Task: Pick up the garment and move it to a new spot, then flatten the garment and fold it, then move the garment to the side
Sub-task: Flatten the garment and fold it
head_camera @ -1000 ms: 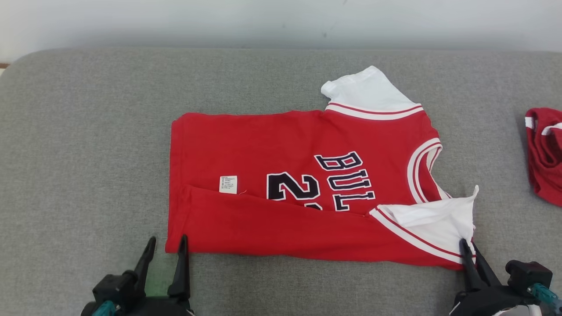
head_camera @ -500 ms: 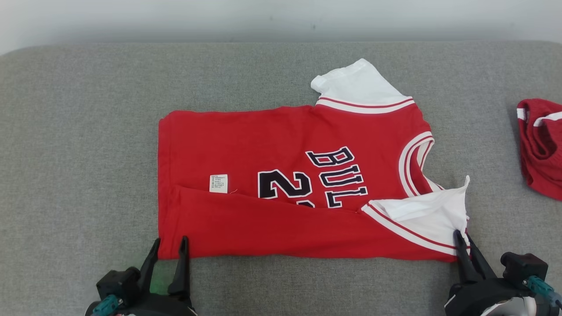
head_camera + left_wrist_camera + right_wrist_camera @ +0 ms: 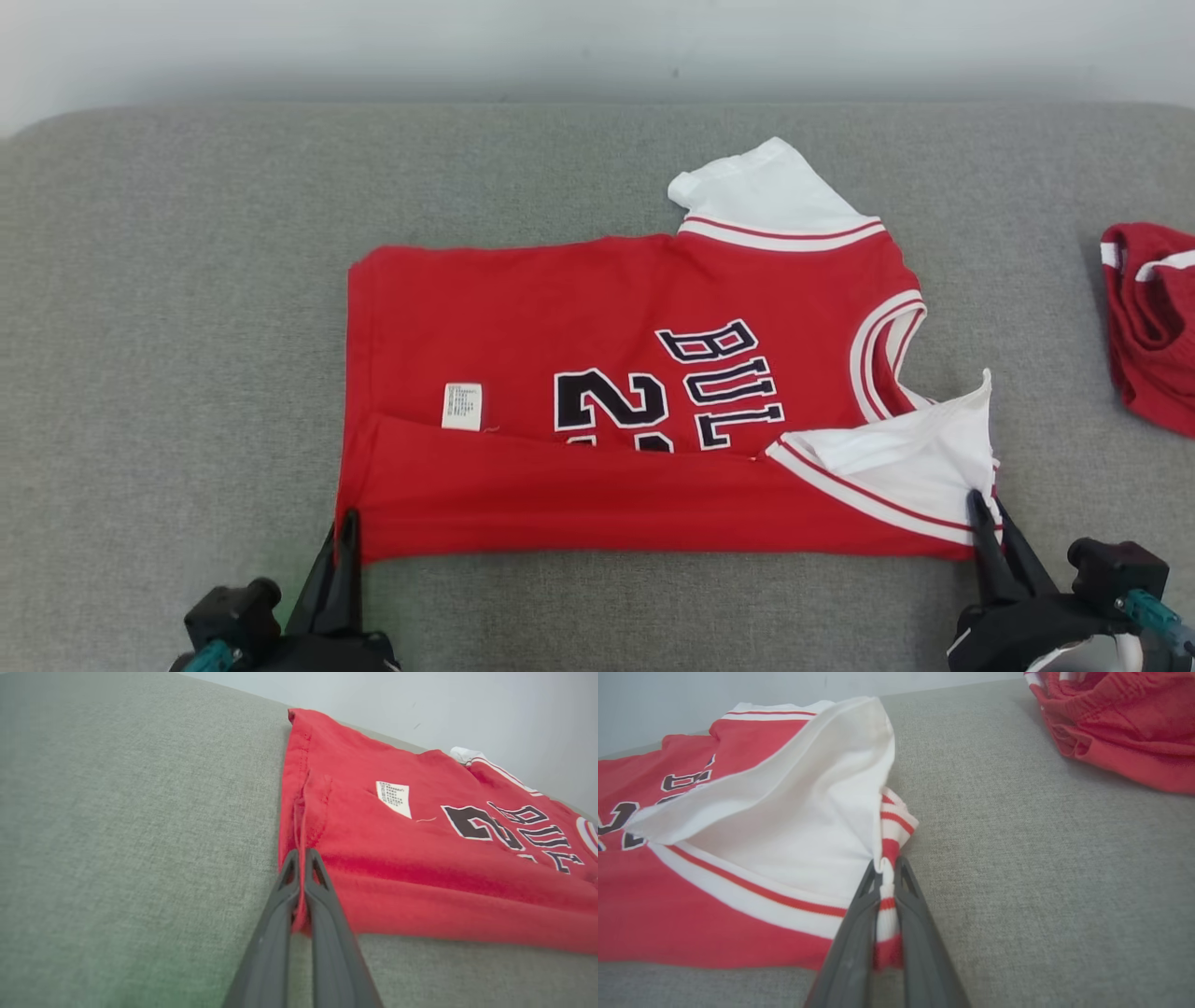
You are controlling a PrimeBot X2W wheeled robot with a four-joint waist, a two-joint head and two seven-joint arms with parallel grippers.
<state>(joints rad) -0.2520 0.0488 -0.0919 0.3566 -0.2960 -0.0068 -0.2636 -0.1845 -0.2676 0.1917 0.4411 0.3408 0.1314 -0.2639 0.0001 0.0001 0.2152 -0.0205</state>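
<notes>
The garment (image 3: 607, 317) is a red jersey with white sleeves and dark lettering, lying sideways on the grey cushion (image 3: 168, 308), its near long edge folded over. My left gripper (image 3: 344, 523) is shut on the garment's near left hem corner; the left wrist view shows red cloth (image 3: 397, 858) pinched between the left gripper (image 3: 299, 856) fingers. My right gripper (image 3: 978, 504) is shut on the striped edge of the near white sleeve; in the right wrist view the right gripper (image 3: 886, 868) clamps that striped edge.
A second red garment (image 3: 1153, 327) lies bunched at the cushion's right edge, also seen as a red heap (image 3: 1120, 728) in the right wrist view. A pale wall (image 3: 597, 47) runs behind the cushion. Bare grey fabric spreads left of the jersey.
My left gripper has moved onto the jersey's near left corner and shut on it. The right gripper keeps its hold on the sleeve. The camera shifted slightly.
</notes>
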